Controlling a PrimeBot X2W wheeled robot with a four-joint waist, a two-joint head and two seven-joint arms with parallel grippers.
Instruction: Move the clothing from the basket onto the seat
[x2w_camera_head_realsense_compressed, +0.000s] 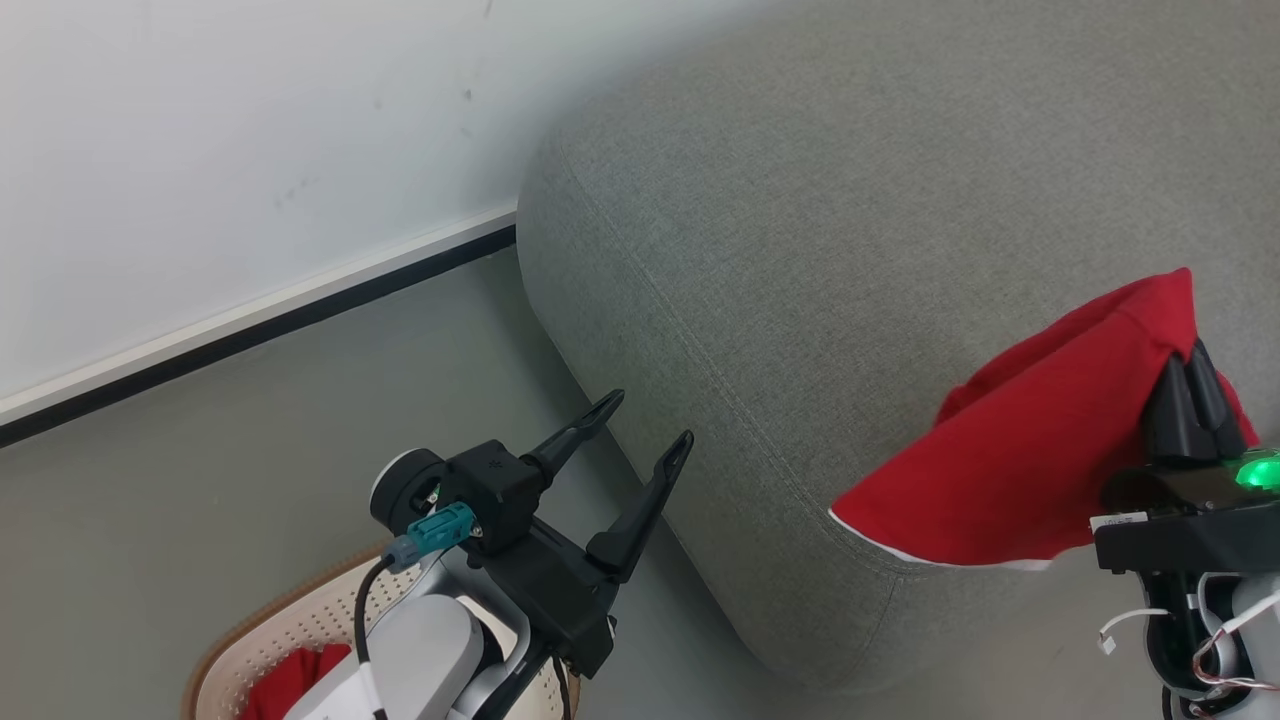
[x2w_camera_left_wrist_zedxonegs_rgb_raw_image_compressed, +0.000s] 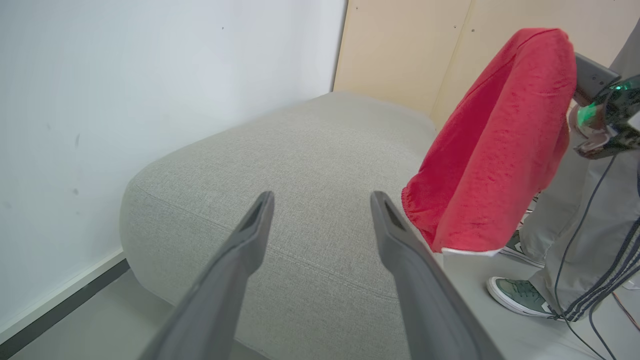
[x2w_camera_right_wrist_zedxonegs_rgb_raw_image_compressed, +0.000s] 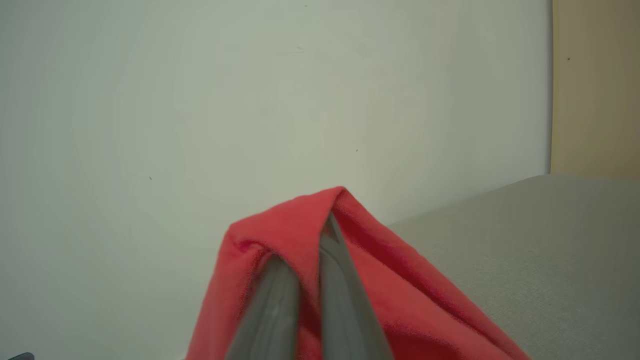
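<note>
Pinching a bright red soft-fabric garment with thin white hem edging (x2w_camera_head_realsense_compressed: 1040, 450) (x2w_camera_left_wrist_zedxonegs_rgb_raw_image_compressed: 495, 150) (x2w_camera_right_wrist_zedxonegs_rgb_raw_image_compressed: 400, 280) in the right gripper (x2w_camera_head_realsense_compressed: 1190, 365) (x2w_camera_right_wrist_zedxonegs_rgb_raw_image_compressed: 305, 240), with dark fingers pressed close together on a fold at the top and cloth draping down either side. Held up in the air over the front rounded corner of the large grey fabric-upholstered sofa (x2w_camera_head_realsense_compressed: 800, 250) (x2w_camera_left_wrist_zedxonegs_rgb_raw_image_compressed: 300, 150) (x2w_camera_right_wrist_zedxonegs_rgb_raw_image_compressed: 550, 240), with the white-edged hem hanging at about the sofa's front edge; cannot tell whether touching the cushion. Nothing held in the left gripper (x2w_camera_head_realsense_compressed: 650, 418) (x2w_camera_left_wrist_zedxonegs_rgb_raw_image_compressed: 322, 196), with fingers spread wide apart, raised over grey floor just beside the sofa's stitched front seam and pointing toward the sofa. Below the pale left forearm, at lower left of head view, a cream-white perforated plastic basket with brown woven-look rim (x2w_camera_head_realsense_compressed: 290, 630), standing on the floor near the sofa corner. Inside the basket, a second patch of red fabric (x2w_camera_head_realsense_compressed: 290, 680), mostly hidden under the forearm, details too covered to tell. Behind the hanging garment in left wrist view, a person's legs in grey striped trousers and green sneakers (x2w_camera_left_wrist_zedxonegs_rgb_raw_image_compressed: 520, 297), standing on the floor.
</note>
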